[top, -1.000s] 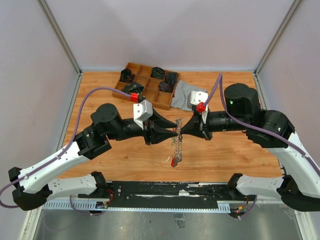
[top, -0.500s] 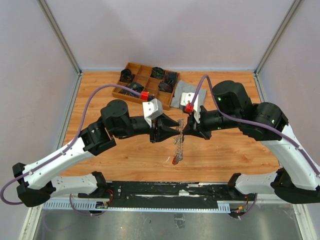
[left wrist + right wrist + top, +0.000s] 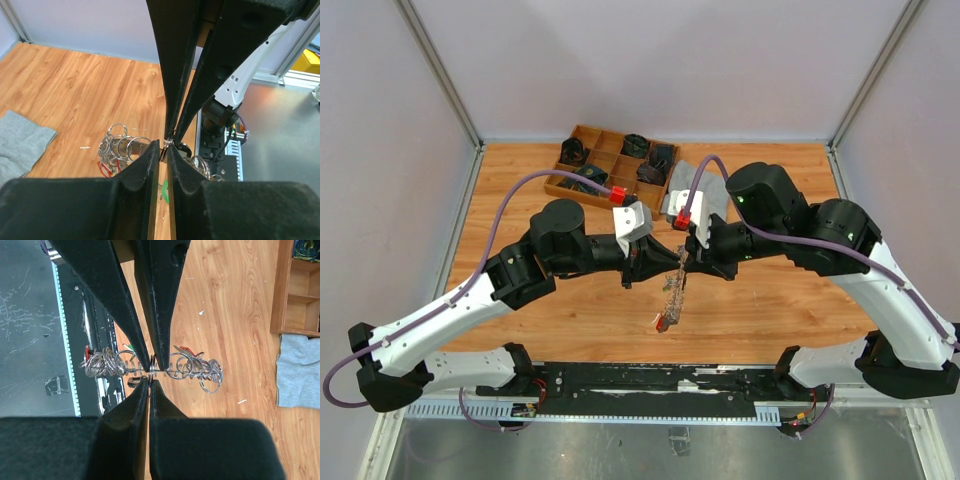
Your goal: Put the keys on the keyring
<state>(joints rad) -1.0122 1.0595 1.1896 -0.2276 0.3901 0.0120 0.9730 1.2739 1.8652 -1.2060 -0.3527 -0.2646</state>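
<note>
Since the earlier view, both hands have come down a little, and the left hand (image 3: 657,262) and right hand (image 3: 686,258) are meeting tip to tip above the middle of the tabletop (image 3: 520,190). Between them the keyring (image 3: 672,288), a string of silver rings, is held about level, pointing to the front, with a red tag (image 3: 662,322) dangling at its front end; that end is clear of the wood. The right hand's fingers are pressing together on one ring. The left hand's fingers, now narrower, are leaving only a thin slit and nipping the string from the opposite side. A wooden tray (image 3: 620,160) and a grey cloth (image 3: 685,185) are lying beyond.
</note>
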